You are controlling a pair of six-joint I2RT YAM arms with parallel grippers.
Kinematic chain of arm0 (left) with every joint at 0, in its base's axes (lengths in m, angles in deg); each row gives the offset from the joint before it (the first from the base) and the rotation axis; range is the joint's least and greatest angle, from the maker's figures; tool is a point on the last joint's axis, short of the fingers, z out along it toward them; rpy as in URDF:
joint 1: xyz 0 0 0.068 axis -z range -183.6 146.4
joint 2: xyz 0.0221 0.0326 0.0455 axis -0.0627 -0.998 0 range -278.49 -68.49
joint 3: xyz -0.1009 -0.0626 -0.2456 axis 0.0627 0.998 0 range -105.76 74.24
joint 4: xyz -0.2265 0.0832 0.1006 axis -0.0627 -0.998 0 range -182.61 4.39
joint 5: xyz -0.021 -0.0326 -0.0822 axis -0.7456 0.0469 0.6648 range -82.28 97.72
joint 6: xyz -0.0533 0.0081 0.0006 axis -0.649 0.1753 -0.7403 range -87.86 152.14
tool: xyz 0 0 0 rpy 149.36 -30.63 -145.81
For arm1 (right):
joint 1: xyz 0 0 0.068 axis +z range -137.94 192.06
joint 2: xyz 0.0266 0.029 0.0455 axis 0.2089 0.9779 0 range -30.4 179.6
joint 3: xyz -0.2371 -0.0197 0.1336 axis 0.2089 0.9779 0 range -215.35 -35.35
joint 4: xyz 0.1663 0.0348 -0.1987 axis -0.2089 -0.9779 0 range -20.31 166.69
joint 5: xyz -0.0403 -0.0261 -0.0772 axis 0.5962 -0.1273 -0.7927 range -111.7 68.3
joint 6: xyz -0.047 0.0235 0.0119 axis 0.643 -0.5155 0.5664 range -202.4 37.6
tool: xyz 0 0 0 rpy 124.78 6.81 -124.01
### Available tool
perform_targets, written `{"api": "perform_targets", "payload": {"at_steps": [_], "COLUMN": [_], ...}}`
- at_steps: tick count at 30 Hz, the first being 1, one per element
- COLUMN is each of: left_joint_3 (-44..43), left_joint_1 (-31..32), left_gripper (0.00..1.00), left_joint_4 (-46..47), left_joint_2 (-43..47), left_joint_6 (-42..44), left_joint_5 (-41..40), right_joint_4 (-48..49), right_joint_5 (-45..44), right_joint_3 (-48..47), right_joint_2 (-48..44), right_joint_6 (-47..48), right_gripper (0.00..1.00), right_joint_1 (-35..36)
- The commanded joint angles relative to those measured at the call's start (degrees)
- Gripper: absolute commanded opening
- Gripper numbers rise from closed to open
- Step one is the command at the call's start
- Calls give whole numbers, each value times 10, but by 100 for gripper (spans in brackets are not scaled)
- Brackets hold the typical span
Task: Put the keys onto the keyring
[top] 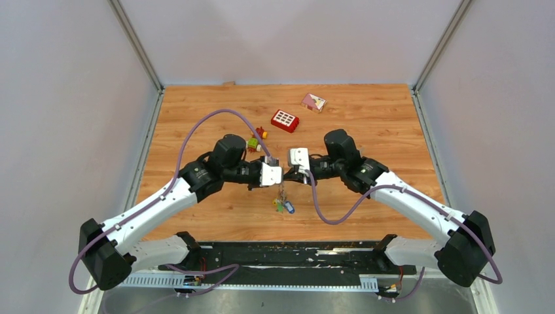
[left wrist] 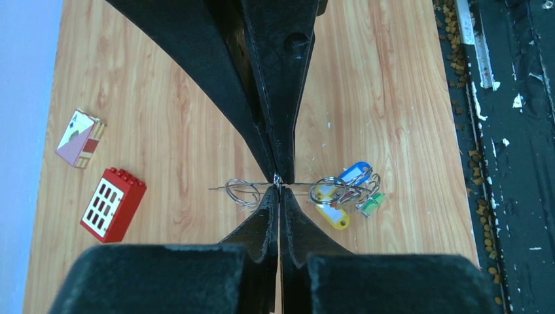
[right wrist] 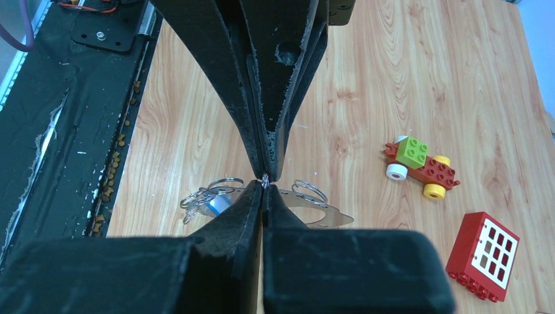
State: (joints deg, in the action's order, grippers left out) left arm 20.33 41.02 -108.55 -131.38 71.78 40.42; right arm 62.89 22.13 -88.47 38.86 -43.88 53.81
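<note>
Your left tool is pinched fully closed on the keyring, which shows edge-on as a thin grey wire line across the middle of the left wrist frame. Your right tool is clamped tight on the same wire. The keys, tiny, with blue, yellow and green tags, bunch on it just right of centre, over the wooden surface.

keys below keyring, brick behind, toy car left of brick
</note>
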Motion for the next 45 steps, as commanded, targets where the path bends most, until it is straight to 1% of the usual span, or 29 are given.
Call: {"api": "perform_targets", "payload": {"at_steps": [1,3,4,5,8,12,19,23,28,32,35,38,40,41,43,45], "left_joint_3": [8,16,19,26,52,81,97,111,116,120,118,115,116,115,110,92], "left_joint_1": [-5,-29,-45,-65,-107,-112,-111,-111,-111,-111,-109,-107,-105,-105,-105,-103], "left_gripper": [5,16,20,26,36,41,43,41,36,30,23,11,1,0,0,0], "left_joint_4": [59,74,82,96,166,234,323,363,360,362,367,367,363,359,329,271], "left_joint_2": [22,31,34,37,40,40,16,9,6,7,3,1,1,1,3,8], "left_joint_6": [-20,-33,-40,-49,-84,-95,-163,-191,-184,-179,-185,-186,-184,-183,-167,-130], "left_joint_5": [45,74,105,128,186,223,260,266,268,267,267,267,263,258,243,222], "right_joint_4": [20,18,20,23,31,43,69,76,74,75,76,77,78,78,69,50], "right_joint_5": [-18,-7,1,10,35,62,65,67,67,67,69,69,67,66,57,36], "right_joint_3": [-13,-15,-15,-14,-12,-16,-14,-15,-17,-16,-15,-14,-13,-12,-12,-11], "right_joint_2": [-24,-34,-39,-44,-56,-58,-56,-51,-51,-49,-45,-42,-41,-42,-43,-45], "right_joint_6": [-14,-21,-27,-32,-49,-78,-115,-126,-128,-127,-127,-127,-125,-123,-103,-69], "right_gripper": [0,0,0,0,0,0,0,0,0,0,0,0,0,0,3,11], "right_joint_1": [1,-6,-10,-13,-20,-26,-29,-30,-30,-30,-30,-31,-30,-30,-30,-31]}}
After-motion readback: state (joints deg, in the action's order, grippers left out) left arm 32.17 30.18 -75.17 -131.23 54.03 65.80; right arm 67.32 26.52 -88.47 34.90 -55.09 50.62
